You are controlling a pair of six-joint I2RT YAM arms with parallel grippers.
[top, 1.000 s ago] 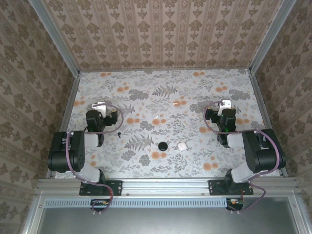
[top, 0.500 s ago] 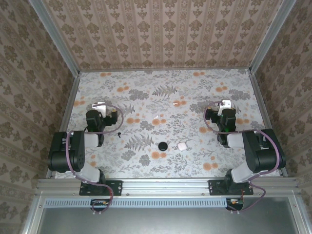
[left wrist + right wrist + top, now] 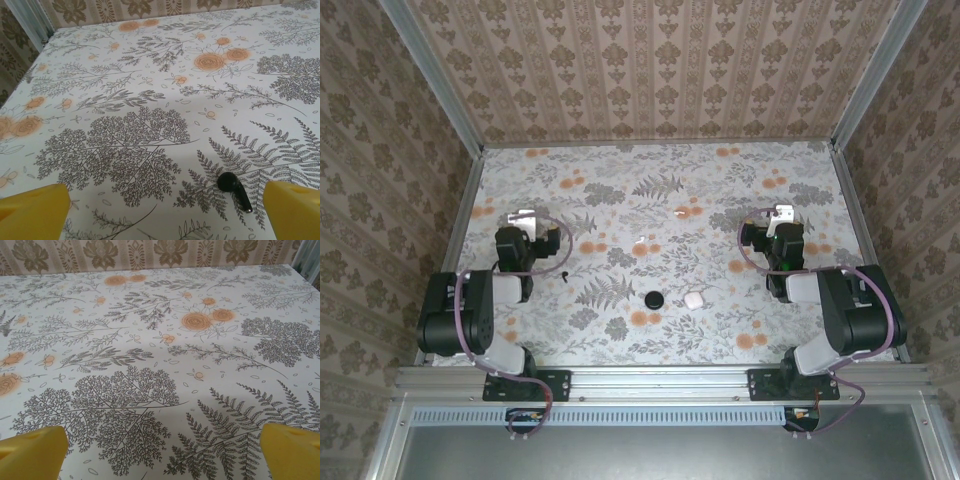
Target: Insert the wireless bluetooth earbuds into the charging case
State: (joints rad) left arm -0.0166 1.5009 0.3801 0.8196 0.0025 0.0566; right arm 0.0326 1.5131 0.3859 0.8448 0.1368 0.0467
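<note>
The left gripper (image 3: 162, 217) stood wide, nothing between its yellow fingertips (image 3: 32, 212). Its wrist view brought close one small black earbud-shaped piece (image 3: 234, 190), lying on the floral table (image 3: 125, 100) just beside the right fingertip. The right gripper (image 3: 162, 457) gaped equally wide and empty over printed ferns. The top view supplied the rest. Two white earbuds (image 3: 681, 211) lay apart at mid-table, outside the case. One white charging case (image 3: 694, 299) sat nearer the arms, beside one black disc (image 3: 653, 298).

No readable text, label, brand, number or sign appears on anything here.
</note>
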